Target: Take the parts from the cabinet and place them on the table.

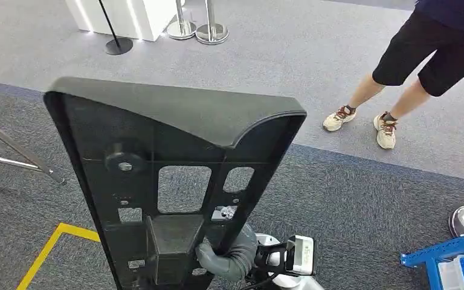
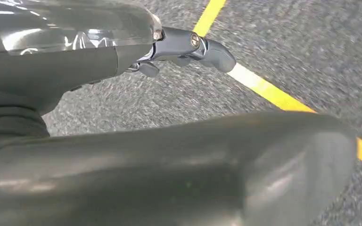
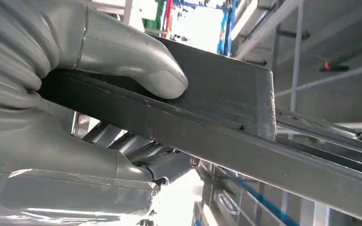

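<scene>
Gripped low down by the right hand (image 1: 226, 257), thumb (image 3: 136, 66) pressed on its rib, the black part (image 1: 175, 175) is held upright above grey carpet (image 1: 350, 199); carrying continues, the table must be found.

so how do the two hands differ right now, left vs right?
Right hand grips the black panel, its thumb pressed flat on an edge. Left hand holds nothing, its fingers stretched out over the carpet beside a yellow line. Both have grey covers.
</scene>
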Tool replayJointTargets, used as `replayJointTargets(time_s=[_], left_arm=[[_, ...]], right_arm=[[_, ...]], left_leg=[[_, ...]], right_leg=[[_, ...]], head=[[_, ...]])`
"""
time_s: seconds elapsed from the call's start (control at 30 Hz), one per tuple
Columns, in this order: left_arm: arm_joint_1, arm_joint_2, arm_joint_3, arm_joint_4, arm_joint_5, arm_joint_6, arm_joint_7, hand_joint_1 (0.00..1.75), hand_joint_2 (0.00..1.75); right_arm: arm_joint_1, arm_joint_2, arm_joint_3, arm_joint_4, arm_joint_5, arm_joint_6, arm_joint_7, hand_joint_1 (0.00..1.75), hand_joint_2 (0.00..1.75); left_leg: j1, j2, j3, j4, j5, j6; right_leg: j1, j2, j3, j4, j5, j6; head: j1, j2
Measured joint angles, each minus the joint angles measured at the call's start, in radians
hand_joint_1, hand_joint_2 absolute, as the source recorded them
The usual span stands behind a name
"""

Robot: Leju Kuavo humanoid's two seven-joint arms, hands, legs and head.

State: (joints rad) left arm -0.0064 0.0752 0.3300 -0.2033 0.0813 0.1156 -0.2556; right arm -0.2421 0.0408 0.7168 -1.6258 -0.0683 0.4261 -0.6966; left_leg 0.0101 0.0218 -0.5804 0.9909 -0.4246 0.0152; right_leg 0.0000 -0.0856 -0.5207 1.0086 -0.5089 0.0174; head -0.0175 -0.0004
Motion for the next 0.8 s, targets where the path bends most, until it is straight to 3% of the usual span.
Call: replayJointTargets(time_s=[0.17, 0.23, 0.27, 0.33, 0.37, 0.4, 0.43, 0.53, 0.57, 0.6, 0.63, 0.67, 0.73, 0.77, 0.8], left_arm=[[0.0, 0.0, 0.0, 0.0, 0.0, 0.0, 0.0, 0.0, 0.0], [-0.001, 0.0, 0.0, 0.0, 0.0, 0.0, -0.001, 0.0, 0.0], [-0.006, -0.002, 0.0, 0.0, 0.0, 0.001, -0.001, 0.0, 0.0], [-0.01, -0.006, 0.001, 0.0, 0.001, 0.001, -0.002, 0.0, 0.0], [-0.008, -0.013, 0.003, 0.0, 0.003, 0.0, -0.005, 0.0, 0.0], [-0.009, -0.016, 0.007, 0.0, 0.004, 0.0, -0.007, 0.0, 0.0], [-0.011, -0.016, 0.01, 0.0, 0.005, 0.001, -0.008, 0.0, 0.0], [-0.001, -0.017, 0.019, 0.0, 0.005, 0.001, -0.004, 0.0, 0.0], [0.0, -0.017, 0.021, 0.0, 0.005, 0.001, -0.002, 0.0, 0.0], [0.001, -0.021, 0.023, 0.0, 0.006, 0.001, -0.002, 0.0, 0.0], [-0.002, -0.021, 0.025, 0.0, 0.008, 0.001, 0.0, 0.0, 0.0], [-0.007, -0.021, 0.026, 0.0, 0.009, 0.001, 0.001, 0.0, 0.0], [-0.009, -0.024, 0.026, 0.0, 0.009, -0.004, 0.001, 0.0, 0.0], [-0.008, -0.025, 0.026, 0.0, 0.009, -0.007, 0.001, 0.0, 0.0], [-0.004, -0.025, 0.026, 0.0, 0.008, -0.011, 0.001, 0.0, 0.0]], right_arm=[[0.0, 0.0, 0.0, 0.0, 0.0, 0.0, 0.0, 1.75, 1.75], [-0.001, 0.0, 0.0, 0.0, 0.0, 0.0, 0.0, 1.75, 1.75], [-0.001, -0.002, 0.001, 0.0, 0.0, -0.002, -0.001, 1.75, 1.75], [0.001, -0.007, 0.002, 0.005, 0.0, -0.005, -0.001, 1.75, 1.75], [-0.004, -0.011, 0.005, 0.008, -0.002, -0.005, 0.0, 1.75, 1.75], [-0.009, -0.012, 0.006, 0.009, -0.004, -0.005, 0.0, 1.75, 1.75], [-0.011, -0.012, 0.008, 0.01, -0.007, -0.005, 0.0, 1.75, 1.75], [-0.018, -0.013, 0.013, 0.014, -0.02, -0.005, 0.0, 1.75, 1.75], [-0.021, -0.012, 0.015, 0.014, -0.023, -0.005, 0.0, 1.75, 1.75], [-0.024, -0.012, 0.018, 0.014, -0.024, -0.005, 0.0, 1.75, 1.75], [-0.027, -0.012, 0.019, 0.014, -0.028, -0.006, -0.001, 1.75, 1.75], [-0.027, -0.012, 0.019, 0.015, -0.029, -0.007, -0.001, 1.75, 1.75], [-0.027, -0.013, 0.02, 0.02, -0.033, -0.008, 0.002, 1.75, 1.75], [-0.027, -0.013, 0.02, 0.021, -0.036, -0.008, 0.003, 1.75, 1.75], [-0.027, -0.013, 0.021, 0.022, -0.038, -0.007, 0.003, 1.75, 1.75]], left_leg=[[0.0, 0.0, 0.0, 0.0, 0.0, 0.0], [0.001, -0.004, 0.0, 0.0, 0.001, 0.002], [0.001, -0.02, -0.001, 0.0, 0.002, 0.009], [0.0, -0.047, -0.004, 0.002, 0.002, 0.011], [0.001, -0.113, 0.0, 0.011, -0.003, 0.005], [0.003, -0.126, -0.006, 0.018, -0.006, 0.0], [-0.004, -0.139, -0.013, 0.028, -0.009, -0.007], [0.007, -0.166, -0.019, 0.017, -0.004, -0.028], [0.008, -0.167, -0.02, 0.022, -0.006, -0.032], [0.002, -0.111, -0.028, 0.043, -0.021, -0.034], [0.002, -0.07, -0.057, 0.1, -0.057, -0.038], [0.003, -0.048, -0.094, 0.174, -0.096, -0.042], [0.006, -0.034, -0.163, 0.314, -0.147, -0.047], [0.008, -0.032, -0.169, 0.324, -0.137, -0.049], [0.009, -0.028, -0.147, 0.284, -0.106, -0.05]], right_leg=[[0.0, 0.0, 0.0, 0.0, 0.0, 0.0], [0.0, 0.019, -0.005, 0.01, -0.007, 0.001], [-0.004, 0.07, -0.061, 0.123, -0.07, 0.001], [-0.004, 0.081, -0.146, 0.28, -0.127, 0.003], [-0.011, 0.1, -0.091, 0.105, 0.022, -0.002], [-0.017, 0.166, -0.06, 0.021, 0.045, -0.004], [-0.018, 0.169, -0.059, 0.014, 0.042, -0.003], [-0.008, 0.139, -0.057, 0.012, 0.044, -0.021], [-0.019, 0.123, -0.051, 0.0, 0.049, -0.029], [-0.016, 0.111, -0.047, -0.004, 0.049, -0.035], [-0.014, 0.098, -0.046, -0.004, 0.048, -0.04], [-0.012, 0.083, -0.046, -0.004, 0.047, -0.042], [-0.009, 0.051, -0.046, -0.004, 0.043, -0.045], [-0.008, 0.038, -0.045, -0.004, 0.042, -0.044], [-0.008, 0.026, -0.043, -0.004, 0.039, -0.043]], head=[[0.0, 0.0], [0.0, 0.0], [0.0, 0.0], [0.0, 0.0], [0.0, 0.0], [0.0, 0.0], [0.0, 0.0], [0.0, 0.0], [0.0, 0.0], [0.0, 0.0], [0.0, 0.0], [0.0, 0.0], [0.0, 0.0], [0.0, 0.0], [0.0, 0.0]])
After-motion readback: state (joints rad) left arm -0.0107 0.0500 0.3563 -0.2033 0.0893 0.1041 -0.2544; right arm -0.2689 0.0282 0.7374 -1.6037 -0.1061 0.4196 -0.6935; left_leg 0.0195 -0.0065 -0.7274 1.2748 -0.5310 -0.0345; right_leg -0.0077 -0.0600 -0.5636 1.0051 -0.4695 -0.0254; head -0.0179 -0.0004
